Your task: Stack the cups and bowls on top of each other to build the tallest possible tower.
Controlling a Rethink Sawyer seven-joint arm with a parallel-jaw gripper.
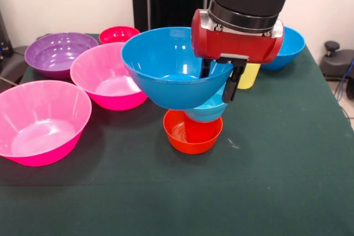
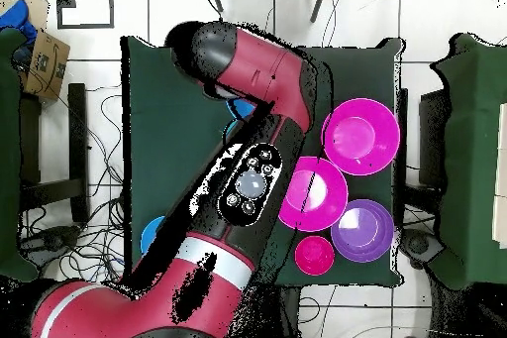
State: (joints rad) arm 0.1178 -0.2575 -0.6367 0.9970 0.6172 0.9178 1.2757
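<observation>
My gripper pinched the large blue bowl's rim, one finger inside, one outside. The bowl sat tilted atop the tower, leaning away from my hand.

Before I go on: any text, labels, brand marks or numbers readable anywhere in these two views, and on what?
None readable.
Large blue bowl, other bowls and yellow cup: plain plastic, no print visible.
Gripper, red housing: no lettering visible.
Arm's button panel, overhead view: any markings are too small to read.
Cardboard box at the table's edge: dark marks, too blurred to read.
</observation>
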